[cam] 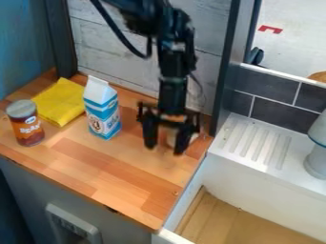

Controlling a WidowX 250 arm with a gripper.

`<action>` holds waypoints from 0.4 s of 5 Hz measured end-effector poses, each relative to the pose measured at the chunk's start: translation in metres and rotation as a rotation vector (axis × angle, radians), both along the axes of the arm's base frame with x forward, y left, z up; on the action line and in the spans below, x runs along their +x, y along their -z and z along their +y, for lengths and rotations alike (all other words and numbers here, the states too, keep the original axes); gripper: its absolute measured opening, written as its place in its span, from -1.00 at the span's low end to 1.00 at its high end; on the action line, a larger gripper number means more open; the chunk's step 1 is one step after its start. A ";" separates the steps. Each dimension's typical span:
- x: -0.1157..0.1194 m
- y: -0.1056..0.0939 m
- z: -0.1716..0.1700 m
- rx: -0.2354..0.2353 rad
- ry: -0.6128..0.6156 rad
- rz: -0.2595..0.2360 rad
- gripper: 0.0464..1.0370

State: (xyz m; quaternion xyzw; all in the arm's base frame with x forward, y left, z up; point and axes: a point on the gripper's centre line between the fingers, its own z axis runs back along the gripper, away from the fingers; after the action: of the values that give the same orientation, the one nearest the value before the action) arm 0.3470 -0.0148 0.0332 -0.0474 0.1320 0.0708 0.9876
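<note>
Counter [147, 212] up front, your gripper [165, 148] had its jaws spread, so centring on the pale thing [171, 137] near the right edge mattered imo.

Can [25, 123] left of carton [102, 112], before probable cloth [60, 102]

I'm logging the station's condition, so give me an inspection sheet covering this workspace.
Surface: wooden counter, lighter and darker strips, dark mark on the front edge.
Thing at the pincer: pale object behind the fingers; contact cannot be told.
Clutter: upright can, upright blue-and-white carton, yellow cloth lying beside both.
Pincer: pointing down low over the counter's right part, fingers apart.
Cables: black cable loops beside the arm, above the counter.
Surroundings: plank wall behind; dark tiles and ridged white ledge to the right.
</note>
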 end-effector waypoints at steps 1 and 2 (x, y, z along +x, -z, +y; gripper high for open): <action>-0.002 -0.021 0.007 0.004 -0.021 -0.064 0.94; -0.029 -0.068 0.014 0.011 0.048 -0.109 0.93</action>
State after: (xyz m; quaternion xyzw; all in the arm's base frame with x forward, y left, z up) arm 0.3179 -0.0004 0.1009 -0.0428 0.0785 0.0452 0.9950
